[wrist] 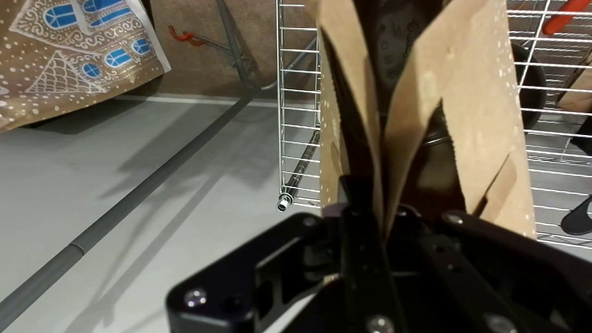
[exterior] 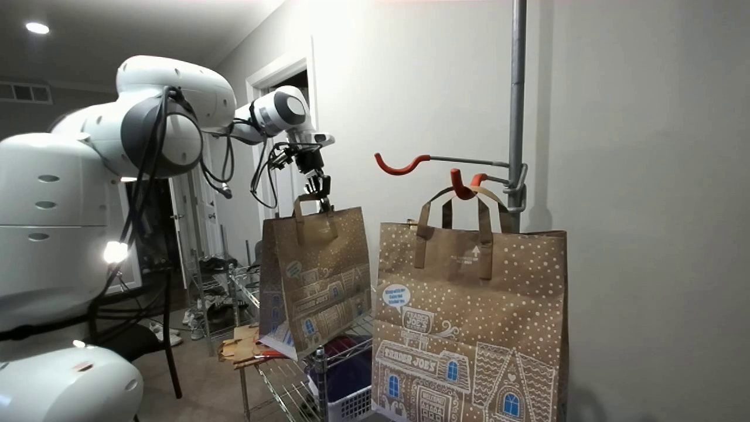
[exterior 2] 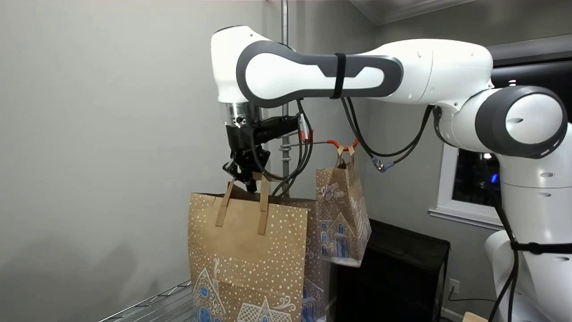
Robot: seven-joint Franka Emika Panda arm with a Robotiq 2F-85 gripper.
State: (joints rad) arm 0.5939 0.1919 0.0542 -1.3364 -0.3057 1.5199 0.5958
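We find the black two-finger gripper (wrist: 384,217) closed, its fingers pinching two flat brown paper handles (exterior 2: 263,205) together. These belong to a white-dotted brown paper shopping bag (exterior: 321,281), which is open at the top, directly below the gripper. We cannot tell whether its base touches the chrome wire shelf (exterior 2: 154,304) nearby. In both exterior views we note, near it, a similar brown paper bag (exterior: 469,305) hanging from a red-coated metal hook (exterior: 462,190) on an upright grey metal pole (exterior: 518,76).
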